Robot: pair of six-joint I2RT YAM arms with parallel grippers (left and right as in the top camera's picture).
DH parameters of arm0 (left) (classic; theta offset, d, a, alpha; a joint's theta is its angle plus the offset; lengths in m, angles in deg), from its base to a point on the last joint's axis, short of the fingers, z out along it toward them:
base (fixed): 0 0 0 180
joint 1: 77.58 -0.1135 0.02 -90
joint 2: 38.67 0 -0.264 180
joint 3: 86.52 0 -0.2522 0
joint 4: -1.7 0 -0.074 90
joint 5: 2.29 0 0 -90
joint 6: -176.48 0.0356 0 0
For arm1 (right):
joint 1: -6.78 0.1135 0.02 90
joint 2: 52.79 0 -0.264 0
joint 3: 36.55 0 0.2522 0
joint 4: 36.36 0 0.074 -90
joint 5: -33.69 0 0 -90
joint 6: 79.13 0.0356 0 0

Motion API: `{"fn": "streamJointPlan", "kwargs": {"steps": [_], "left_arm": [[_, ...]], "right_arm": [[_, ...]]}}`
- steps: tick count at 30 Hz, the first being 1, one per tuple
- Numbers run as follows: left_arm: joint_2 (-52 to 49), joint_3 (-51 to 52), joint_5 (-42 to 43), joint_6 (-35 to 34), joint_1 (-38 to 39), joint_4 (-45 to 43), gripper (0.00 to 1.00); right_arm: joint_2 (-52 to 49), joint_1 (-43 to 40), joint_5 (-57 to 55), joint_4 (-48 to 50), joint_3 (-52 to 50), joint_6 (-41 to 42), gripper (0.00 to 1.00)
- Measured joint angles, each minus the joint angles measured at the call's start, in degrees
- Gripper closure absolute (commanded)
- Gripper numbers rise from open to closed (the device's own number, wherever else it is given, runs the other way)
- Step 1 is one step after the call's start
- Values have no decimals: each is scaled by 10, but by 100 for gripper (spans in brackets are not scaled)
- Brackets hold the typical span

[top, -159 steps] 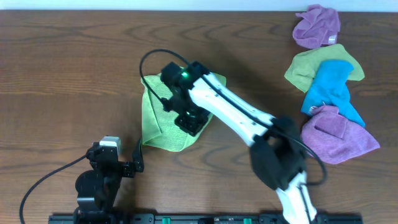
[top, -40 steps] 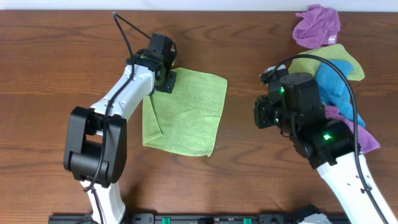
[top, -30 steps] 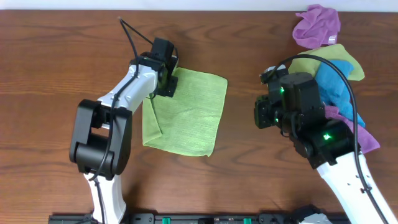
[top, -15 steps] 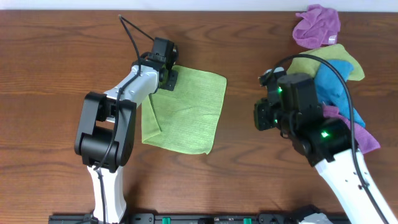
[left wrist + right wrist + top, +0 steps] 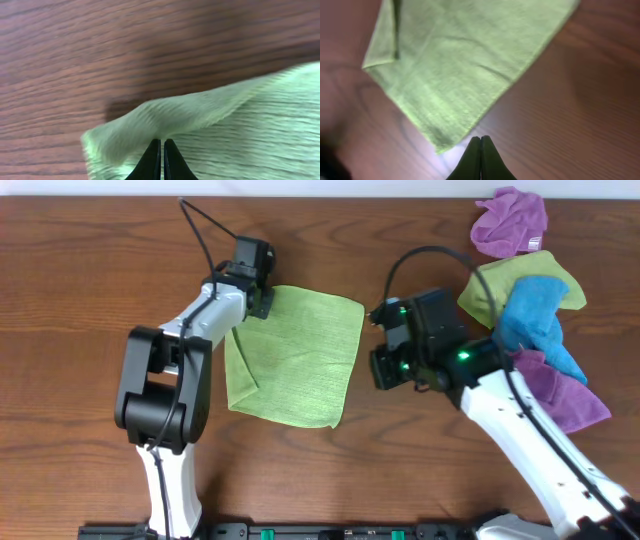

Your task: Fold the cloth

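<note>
On the wooden table point(image 5: 80, 250), my right arm point(image 5: 500, 410) has swung in toward the cloth point(image 5: 300, 360) over the last half second, and its head now hangs just beside the cloth's right edge. The left arm point(image 5: 190, 330) has kept its reach at the cloth's far left corner, nudged slightly outward. The cloth lies spread on the table between my two grippers. It is bright lime green with a ribbed terry weave, roughly square, and its near left corner is turned over in a narrow flap. Well to its right sit a purple cloth point(image 5: 510, 220), a duller olive cloth point(image 5: 495, 285), a blue cloth point(image 5: 530, 320) and a second purple cloth point(image 5: 560, 395). The left gripper point(image 5: 161, 142) is pinched on a raised ridge of the cloth at that far corner. The right gripper point(image 5: 480, 140) has its fingers pressed together with nothing between them, over bare wood just off a cloth corner.
</note>
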Motion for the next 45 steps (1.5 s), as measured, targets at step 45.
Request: {"fn": "streamJointPlan", "kwargs": {"steps": [45], "left_arm": [[3,-16,113,-65,-48,143,94]], "right_arm": [[-264,38,-53,203,0,-40,99]]}}
